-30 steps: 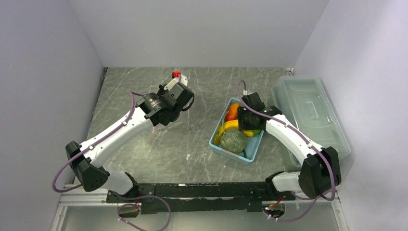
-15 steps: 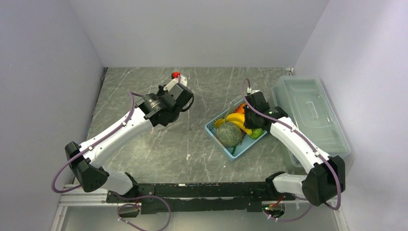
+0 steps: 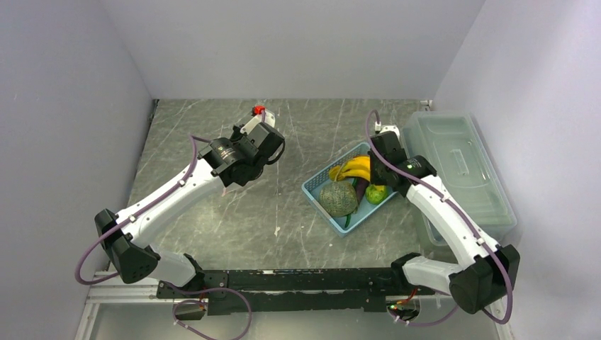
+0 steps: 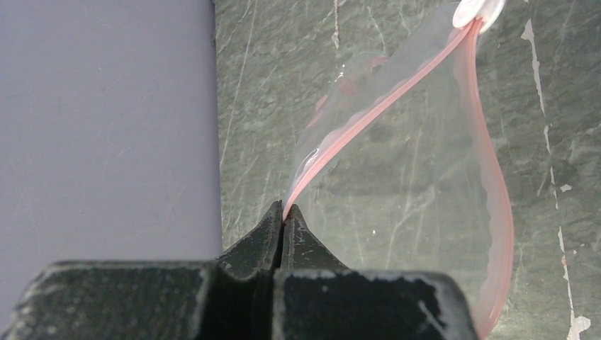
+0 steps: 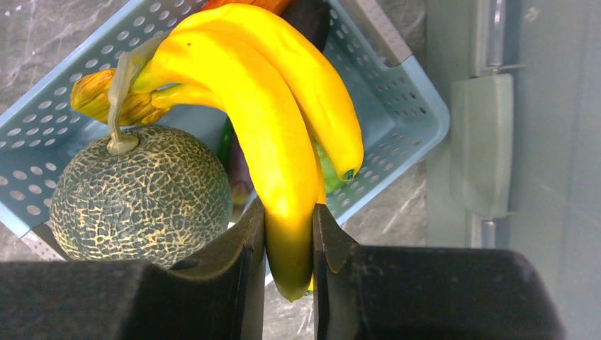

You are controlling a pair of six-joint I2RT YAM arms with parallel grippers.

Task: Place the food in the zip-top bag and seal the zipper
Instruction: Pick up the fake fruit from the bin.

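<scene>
Nothing bagged yet: left gripper [image 4: 283, 212] pinches the bag [image 4: 411, 163] at its mouth, right gripper [image 5: 289, 227] clamps the banana [image 5: 262, 120], melon [image 5: 138, 191] beside its jaws.

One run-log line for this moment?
left gripper: shut on pink zipper of clear plastic bag | right gripper: shut on yellow banana bunch

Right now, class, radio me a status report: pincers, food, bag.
Left pincer shut on the zipper of the zip-top bag. Right pincer shut on the banana bunch over the blue basket. Nothing seen in the way.
</scene>
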